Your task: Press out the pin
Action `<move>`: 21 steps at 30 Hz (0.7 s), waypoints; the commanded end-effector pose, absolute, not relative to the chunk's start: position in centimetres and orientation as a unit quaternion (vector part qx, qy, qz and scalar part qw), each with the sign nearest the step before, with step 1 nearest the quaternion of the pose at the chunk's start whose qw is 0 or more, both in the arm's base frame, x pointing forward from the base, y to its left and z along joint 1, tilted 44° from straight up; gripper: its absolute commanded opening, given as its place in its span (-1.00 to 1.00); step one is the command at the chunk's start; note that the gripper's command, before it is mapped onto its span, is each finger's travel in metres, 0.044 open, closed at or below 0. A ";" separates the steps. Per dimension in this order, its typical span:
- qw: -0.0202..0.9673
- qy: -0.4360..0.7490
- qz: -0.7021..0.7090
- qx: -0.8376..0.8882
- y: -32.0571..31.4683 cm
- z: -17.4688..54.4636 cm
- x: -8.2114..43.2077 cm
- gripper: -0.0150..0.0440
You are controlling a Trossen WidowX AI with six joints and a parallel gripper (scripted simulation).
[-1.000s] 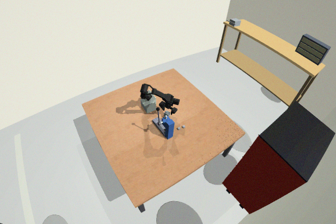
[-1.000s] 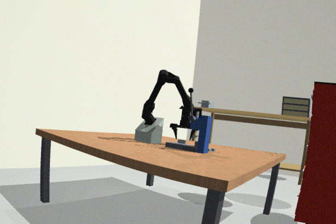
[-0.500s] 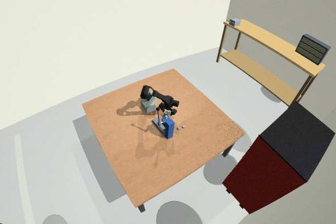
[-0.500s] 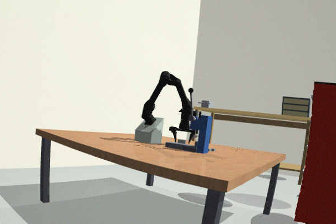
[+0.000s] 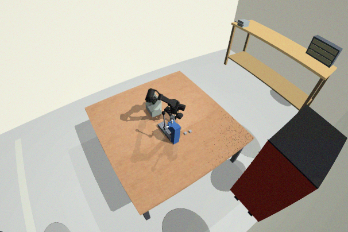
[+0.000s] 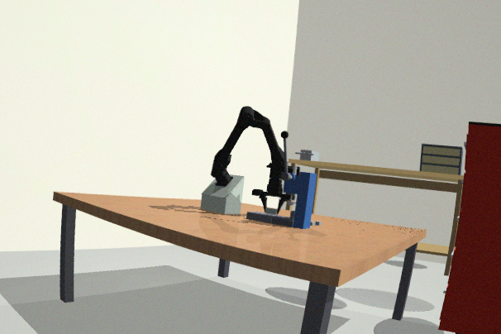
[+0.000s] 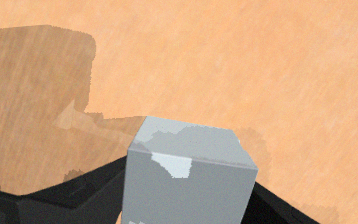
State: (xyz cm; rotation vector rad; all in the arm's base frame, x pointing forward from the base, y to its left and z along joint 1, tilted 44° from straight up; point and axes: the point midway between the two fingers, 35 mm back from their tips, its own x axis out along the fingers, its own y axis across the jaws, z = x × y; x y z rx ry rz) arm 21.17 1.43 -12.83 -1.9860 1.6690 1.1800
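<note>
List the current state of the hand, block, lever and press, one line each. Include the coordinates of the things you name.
Hand (image 5: 172,115) (image 6: 272,211): shut on the block.
Block (image 6: 271,211) (image 7: 187,185): gripped between the fingers, beside the press.
Lever (image 5: 164,120) (image 6: 285,153): up, ball end on top.
Press (image 5: 176,132) (image 6: 305,202): upright on the table.

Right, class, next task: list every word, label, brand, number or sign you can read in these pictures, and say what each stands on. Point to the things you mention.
There are none to read: no lettering or numbers show on the blue press (image 5: 176,133) (image 6: 307,200), the grey block (image 6: 271,211) (image 7: 187,187) or the red cabinet (image 5: 273,181) (image 6: 488,227).
</note>
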 end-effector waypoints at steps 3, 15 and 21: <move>0.143 0.579 0.409 -0.691 1.4 -12.8 21.2 0.02; 0.144 0.578 0.410 -0.691 3.0 -11.3 21.4 -0.49; 0.144 0.578 0.410 -0.690 5.5 -8.5 21.3 -0.49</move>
